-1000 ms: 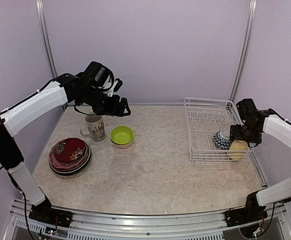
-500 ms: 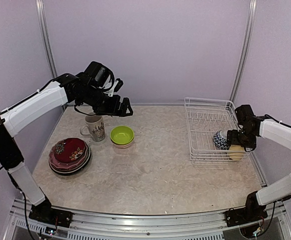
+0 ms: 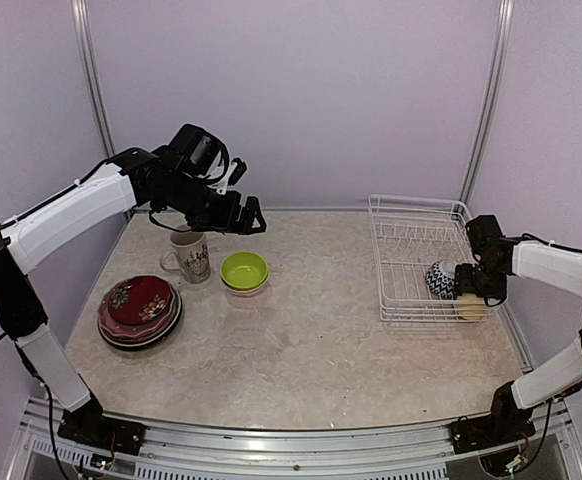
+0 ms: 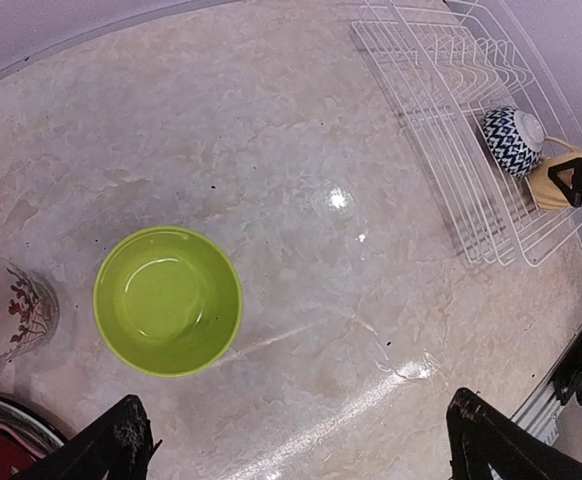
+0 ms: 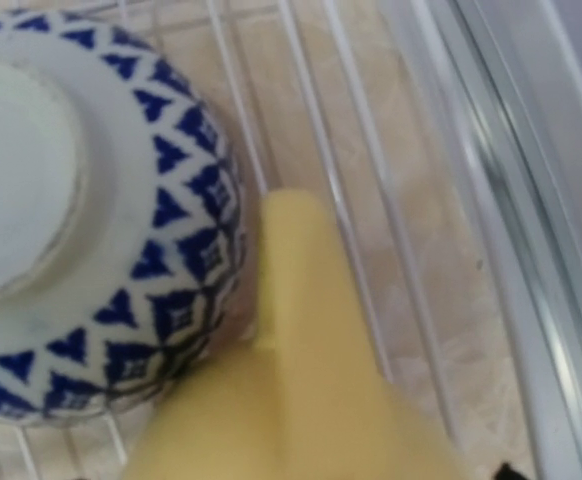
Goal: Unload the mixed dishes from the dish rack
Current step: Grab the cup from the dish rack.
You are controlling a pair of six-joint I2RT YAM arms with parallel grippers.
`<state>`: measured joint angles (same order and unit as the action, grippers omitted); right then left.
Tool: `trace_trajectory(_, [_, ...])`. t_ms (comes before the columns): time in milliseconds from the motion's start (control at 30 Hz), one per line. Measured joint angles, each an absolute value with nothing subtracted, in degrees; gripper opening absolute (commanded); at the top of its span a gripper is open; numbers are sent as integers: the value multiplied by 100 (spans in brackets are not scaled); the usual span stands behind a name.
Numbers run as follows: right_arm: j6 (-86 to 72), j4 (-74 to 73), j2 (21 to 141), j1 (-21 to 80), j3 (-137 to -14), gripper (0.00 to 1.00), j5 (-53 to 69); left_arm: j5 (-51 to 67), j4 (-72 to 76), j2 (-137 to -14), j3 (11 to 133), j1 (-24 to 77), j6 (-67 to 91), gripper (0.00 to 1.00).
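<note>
Left gripper (image 3: 243,215) open; right gripper (image 3: 472,291), closure indeterminate, is at the pale-yellow mug (image 3: 473,308) in the dish rack (image 3: 411,204); next move requires a secure grip, then lift.

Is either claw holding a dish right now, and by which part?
Left claw is open, holding nothing. Right claw sits at the yellow mug; grip cannot be told.

Left pincer (image 3: 243,216) hangs high, spread wide; right pincer (image 3: 474,285) sits low.
</note>
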<state>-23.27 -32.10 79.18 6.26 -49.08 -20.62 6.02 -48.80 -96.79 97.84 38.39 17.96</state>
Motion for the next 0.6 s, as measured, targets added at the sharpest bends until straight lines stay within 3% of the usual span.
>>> trace_trajectory(100, [-2335, -3131, 7898, 620, -4886, 59, -2093, 602, -4864, -9679, 9782, 3839, 1796, 99])
trace_trajectory(300, [-2329, -3096, 7776, 620, -4838, 41, -1999, 602, -4842, -9679, 9780, 3841, 1796, 99])
trace_trajectory(600, [-2329, -3398, 6823, 620, -4908, 3, -1669, 604, -4840, -9679, 9771, 3841, 1796, 99])
